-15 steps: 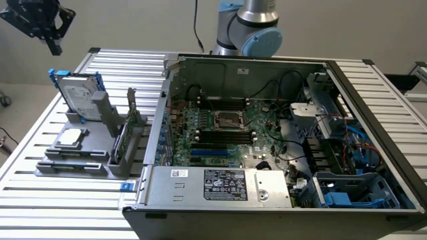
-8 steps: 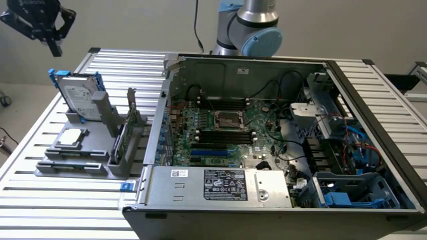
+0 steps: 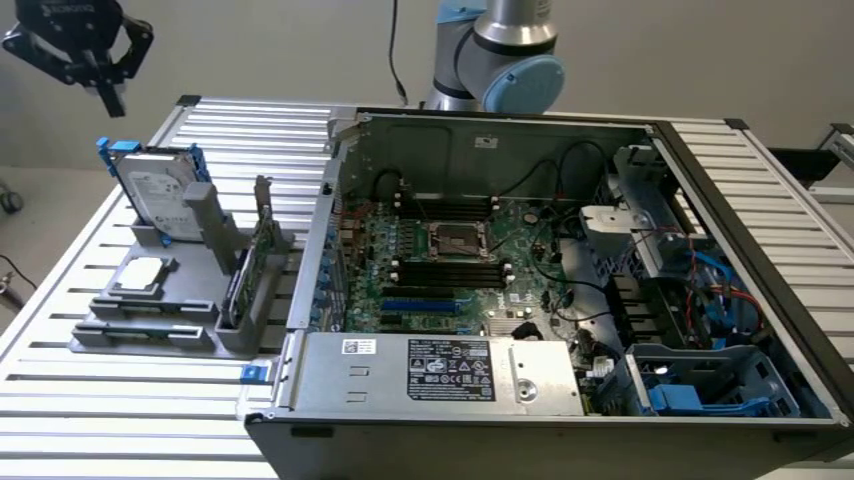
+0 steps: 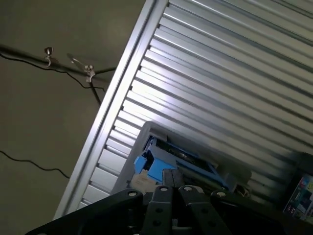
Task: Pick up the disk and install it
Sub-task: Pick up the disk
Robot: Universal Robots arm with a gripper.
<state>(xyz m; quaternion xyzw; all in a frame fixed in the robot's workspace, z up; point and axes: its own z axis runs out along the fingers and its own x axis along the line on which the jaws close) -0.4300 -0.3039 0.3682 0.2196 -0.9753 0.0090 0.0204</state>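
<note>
Your gripper (image 3: 103, 95) hangs with its jaws together, holding nothing. The disk (image 3: 158, 200) stands upright in the grey rack (image 3: 140, 335), below the jaws and well apart from them. In the wrist view, its blue carrier frame (image 4: 155, 165) lies ahead of the fingertips (image 4: 169, 180).

The disk (image 3: 163, 198) is matt silver metal edged in blue plastic — the table (image 3: 94, 405) ribbed, shiny metal

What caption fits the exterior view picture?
Shut claw hangs above the disk, upright in its grey rack beside the open computer.
</note>
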